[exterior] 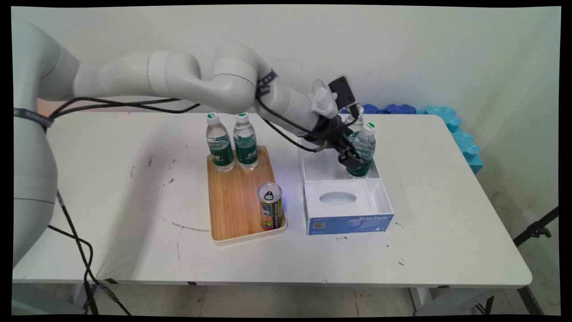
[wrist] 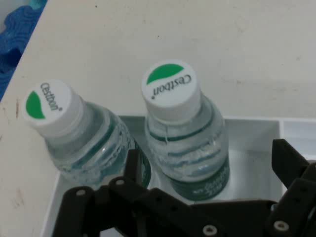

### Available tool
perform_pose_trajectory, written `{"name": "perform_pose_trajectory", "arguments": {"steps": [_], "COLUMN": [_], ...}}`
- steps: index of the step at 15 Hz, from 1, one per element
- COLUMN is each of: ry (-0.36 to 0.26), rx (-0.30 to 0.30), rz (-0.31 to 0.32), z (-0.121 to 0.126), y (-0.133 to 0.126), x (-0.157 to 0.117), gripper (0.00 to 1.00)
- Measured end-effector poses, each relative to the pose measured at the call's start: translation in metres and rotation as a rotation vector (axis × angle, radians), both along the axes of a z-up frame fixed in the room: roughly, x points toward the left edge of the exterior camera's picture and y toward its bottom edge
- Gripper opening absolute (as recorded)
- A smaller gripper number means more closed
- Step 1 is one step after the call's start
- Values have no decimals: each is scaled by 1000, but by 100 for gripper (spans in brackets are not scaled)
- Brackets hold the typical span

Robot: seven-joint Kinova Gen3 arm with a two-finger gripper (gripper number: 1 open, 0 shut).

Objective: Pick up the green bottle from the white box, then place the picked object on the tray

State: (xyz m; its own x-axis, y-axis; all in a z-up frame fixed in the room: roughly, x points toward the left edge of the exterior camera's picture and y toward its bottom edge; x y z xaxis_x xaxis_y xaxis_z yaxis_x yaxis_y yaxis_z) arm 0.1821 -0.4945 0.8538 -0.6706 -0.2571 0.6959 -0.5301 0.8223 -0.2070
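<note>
Two clear water bottles with white-and-green caps stand side by side in an open white box [exterior: 306, 166]. My gripper [exterior: 351, 157] reaches into the box from the left and is open. Its fingers straddle the nearer bottle [exterior: 367, 145], one finger [wrist: 131, 165] in the gap between the two bottles, the other finger [wrist: 286, 159] standing off the bottle's far side. In the hand view this bottle [wrist: 190, 148] is off-centre between the fingers of the gripper [wrist: 207, 165], closer to the left one. The farther bottle [wrist: 84, 143] is just outside the fingers. In the main view the hand partly hides the farther bottle [exterior: 356, 121].
A blue-fronted box [exterior: 348, 222] with an oval opening on top adjoins the white box's near side. Left of it a wooden tray [exterior: 232, 201] carries two more water bottles [exterior: 220, 143] [exterior: 245, 141] and an upright can [exterior: 270, 206]. Blue foam [exterior: 456, 129] lines the table's far right edge.
</note>
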Motion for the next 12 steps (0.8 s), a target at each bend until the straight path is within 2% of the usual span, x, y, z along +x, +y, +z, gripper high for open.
{"name": "perform_pose_trajectory", "arguments": {"steps": [6,7,12], "ry": [-16,-18,-35], "rx": [-5,-5,-11], "rz": [22,24,28], "z": [-16,-17,-21], "y": [-13,-14,-15], "x": [-21,-23,-29], "gripper": [100,0,0]}}
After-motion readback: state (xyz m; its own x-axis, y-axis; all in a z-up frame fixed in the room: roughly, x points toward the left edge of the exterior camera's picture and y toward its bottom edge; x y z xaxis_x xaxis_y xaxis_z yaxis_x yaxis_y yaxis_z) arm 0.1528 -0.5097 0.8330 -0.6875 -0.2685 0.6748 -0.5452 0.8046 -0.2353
